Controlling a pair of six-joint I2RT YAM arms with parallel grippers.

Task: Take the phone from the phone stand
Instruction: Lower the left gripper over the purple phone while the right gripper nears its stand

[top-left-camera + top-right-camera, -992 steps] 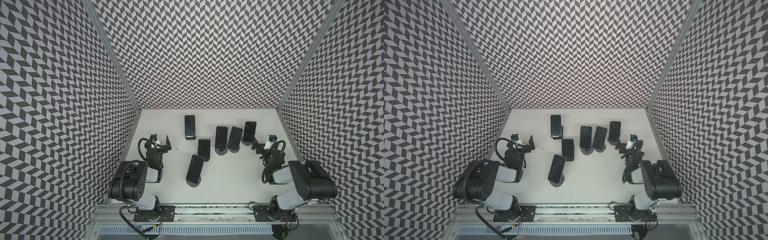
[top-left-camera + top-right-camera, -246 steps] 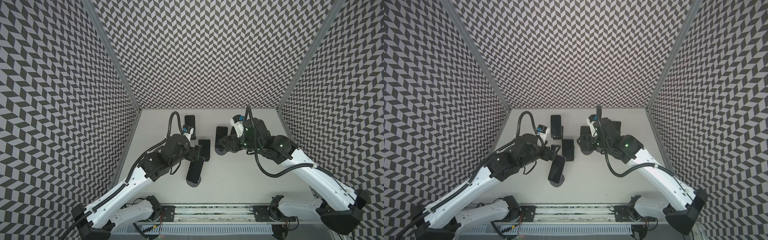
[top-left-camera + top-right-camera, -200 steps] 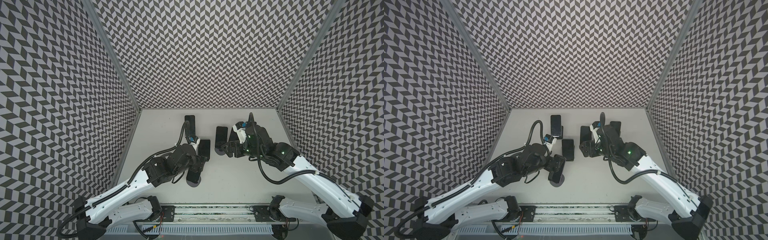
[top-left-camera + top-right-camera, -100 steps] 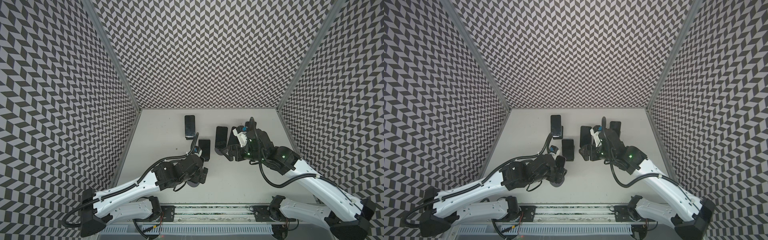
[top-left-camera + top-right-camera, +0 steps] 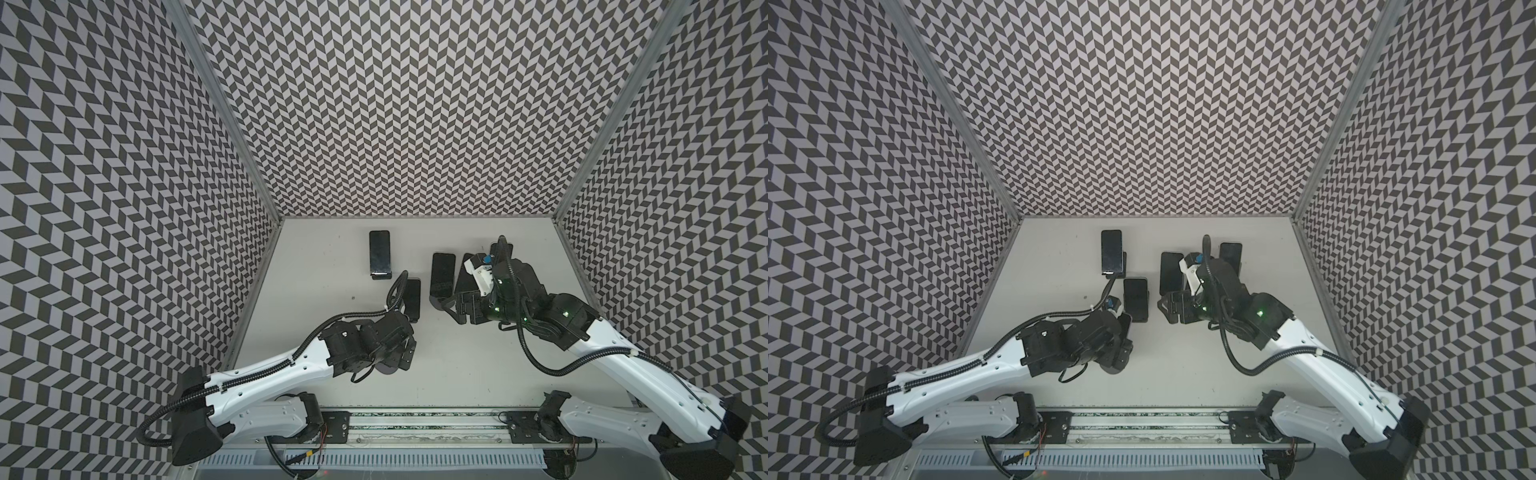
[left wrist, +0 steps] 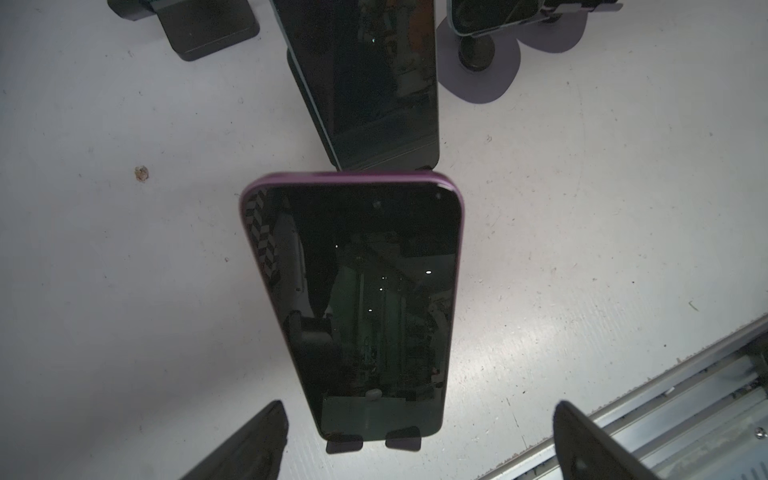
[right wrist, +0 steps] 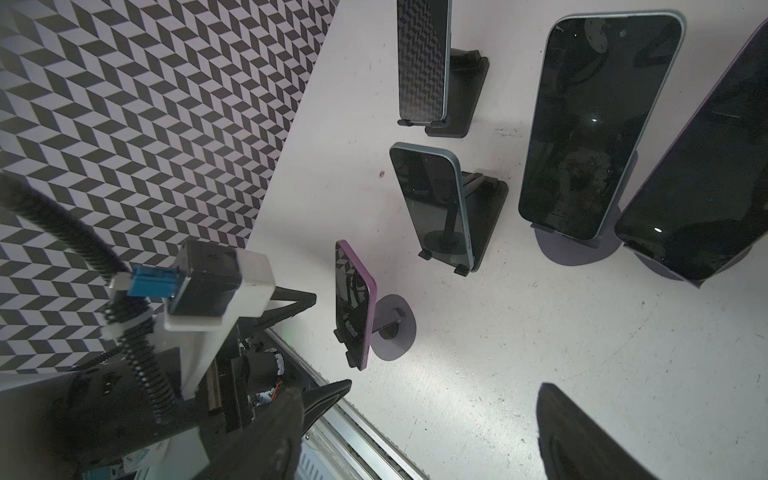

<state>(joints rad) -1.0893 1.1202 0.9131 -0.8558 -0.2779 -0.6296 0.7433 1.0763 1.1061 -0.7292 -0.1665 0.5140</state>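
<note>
Removal not yet done: the phone point(image 6: 353, 299) sits on its phone stand point(image 7: 392, 328) near the worktop point(image 5: 457, 374) front edge. Left fingers point(image 6: 249, 449) are spread wide, flanking it without contact. Right fingers point(image 7: 582, 440) are released and empty.

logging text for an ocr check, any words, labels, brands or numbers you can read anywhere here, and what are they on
No text can be read in any view.
purple-cased phone: screen dark, only reflections, no brand or mark showing.
blue-edged phone and the other phones on stands: screens dark, no lettering.
pale sticker on the arm hardware in the right wrist view: print too blurred to read.
</note>
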